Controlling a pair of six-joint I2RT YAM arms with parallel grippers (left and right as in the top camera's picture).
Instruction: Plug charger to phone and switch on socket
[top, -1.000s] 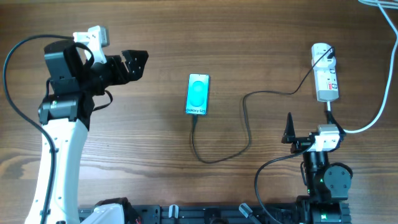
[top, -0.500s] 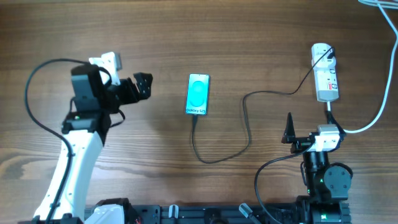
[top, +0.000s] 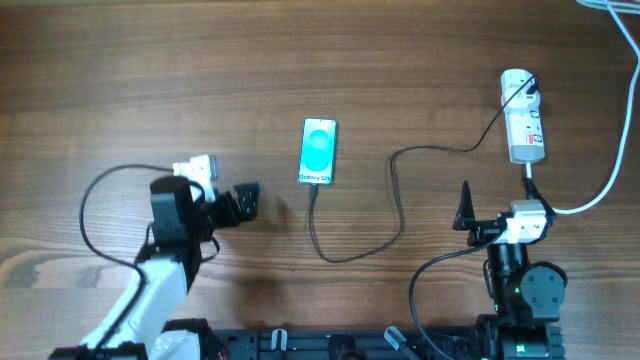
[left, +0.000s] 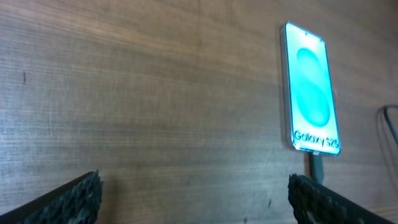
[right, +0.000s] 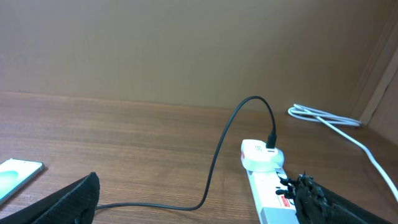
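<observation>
The phone (top: 318, 152) lies flat mid-table with its turquoise screen lit; it also shows in the left wrist view (left: 311, 87). The charger's thin black cable (top: 395, 190) runs from the phone's near end, where its tip (left: 316, 165) sits against the phone's edge, in a loop to the socket (top: 522, 130) at the far right. In the right wrist view the cable (right: 217, 158) ends in an adapter (right: 261, 154) seated in the socket (right: 273, 193). My left gripper (top: 245, 202) is open and empty, left of the phone. My right gripper (top: 465, 208) is open and empty, near the socket's front.
A thick white cable (top: 610, 170) leaves the socket's near end and curves up along the right table edge; it also shows in the right wrist view (right: 323, 117). A wall of brown board stands behind the table.
My left arm has pulled back toward the table's near edge, and its gripper has shifted right and nearer. The right arm, phone, cable and socket have not moved.
</observation>
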